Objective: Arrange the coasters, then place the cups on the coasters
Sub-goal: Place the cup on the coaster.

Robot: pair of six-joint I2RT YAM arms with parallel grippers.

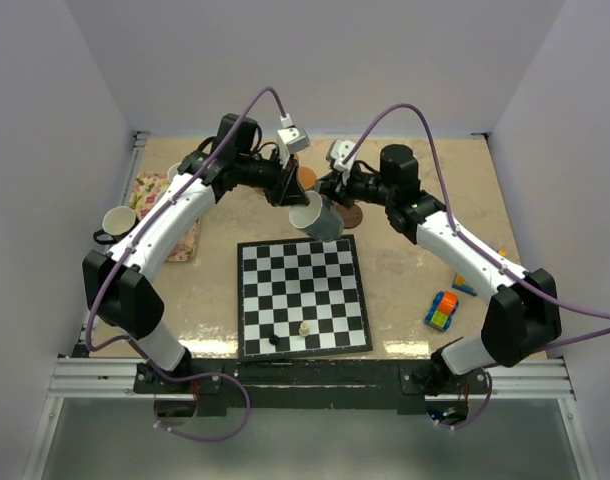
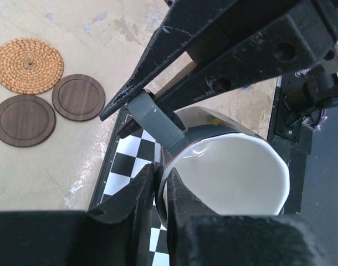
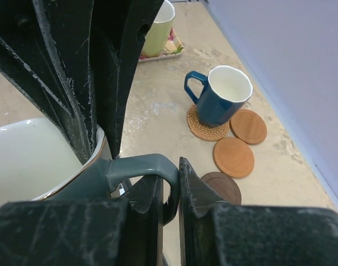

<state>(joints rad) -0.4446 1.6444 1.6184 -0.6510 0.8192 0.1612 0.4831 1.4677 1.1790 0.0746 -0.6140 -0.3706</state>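
Teal cup (image 1: 317, 216) is up off the table, just past the far edge of the chessboard (image 1: 303, 300), w/ both arms on it. Left gripper (image 2: 160, 180) is pinched narrow on the rim, one finger inside, one outside. Right gripper (image 3: 170, 178) looks clamped on the handle, a finger either side of the loop. I read this as a mid-air hand-off btwn arms.

Progress: dark blue cup (image 3: 223, 95) sits on a woven coaster (image 3: 205, 132), so that's one done. Beside it lie two tan coasters (image 3: 234, 157) and a dark coaster (image 3: 221, 187), all bare. Left wrist view shows another woven coaster (image 2: 27, 65) + two dark coasters (image 2: 78, 97), also bare. Pale green cup (image 3: 158, 25) is on the floral mat (image 3: 174, 50) and the black cup (image 1: 118, 222) is by the mat, so both are left to do. Other cups I can't see; the arms block them. Approx one of six placed, teal prob. next.
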